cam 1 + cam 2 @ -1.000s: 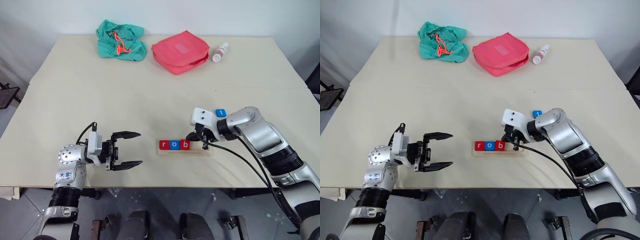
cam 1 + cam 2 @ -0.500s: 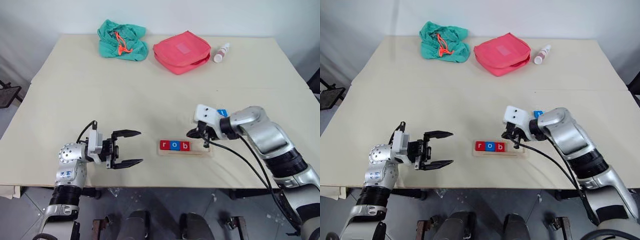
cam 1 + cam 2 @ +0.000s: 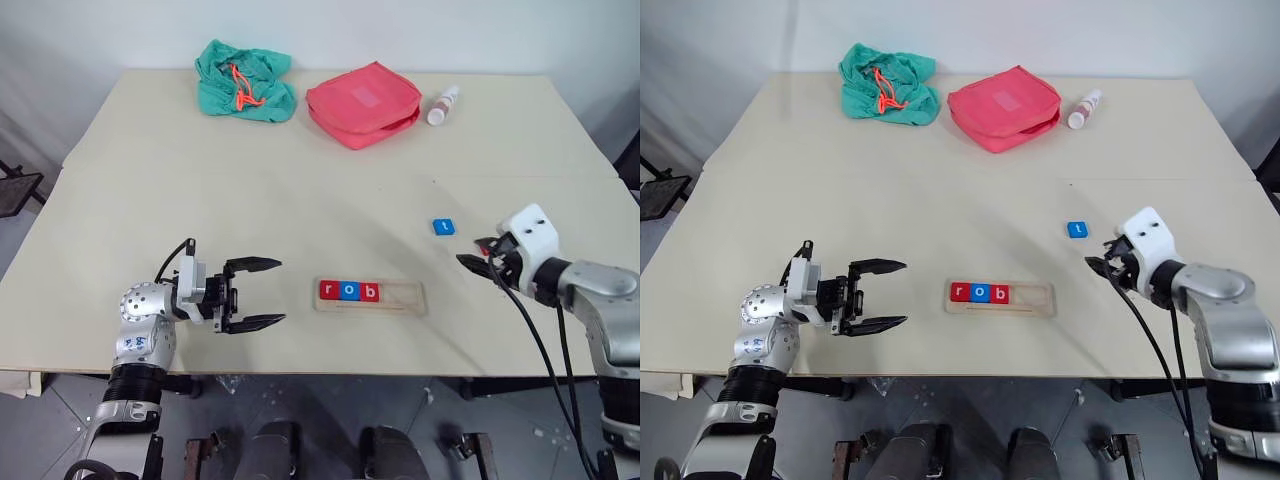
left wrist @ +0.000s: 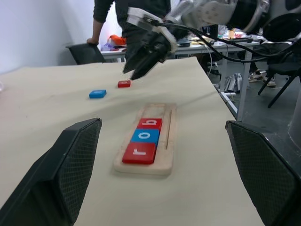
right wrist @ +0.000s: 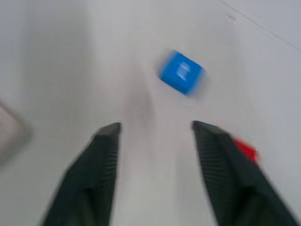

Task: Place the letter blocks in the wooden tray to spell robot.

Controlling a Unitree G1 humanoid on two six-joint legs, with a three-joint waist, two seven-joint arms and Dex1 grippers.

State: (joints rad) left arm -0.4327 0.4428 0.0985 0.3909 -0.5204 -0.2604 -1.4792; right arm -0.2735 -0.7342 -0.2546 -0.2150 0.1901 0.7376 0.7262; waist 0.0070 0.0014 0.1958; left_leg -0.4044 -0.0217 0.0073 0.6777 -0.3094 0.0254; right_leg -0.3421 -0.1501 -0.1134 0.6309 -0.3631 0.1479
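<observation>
The long pale wooden tray [image 3: 370,297] is lying near the front edge of the beige counter [image 3: 300,190], and three letter blocks are seated at its left end, a red r block [image 3: 327,291], a blue o block [image 3: 348,291] and a red b block [image 3: 370,292], so the right half of the groove is being kept free, presumably for the last two letters. A small blue t block [image 3: 444,227] is lying loose on the counter, far and right of the tray, and a small red block [image 4: 124,84], its letter unreadable, is lying just beside the right gripper [image 3: 1103,266], whose jaws are spread and empty, probably being readied for it. The left gripper [image 3: 258,293] is being held off to the left, jaws spread on nothing. Five blocks are being counted: three red, two blue; one tray.
</observation>
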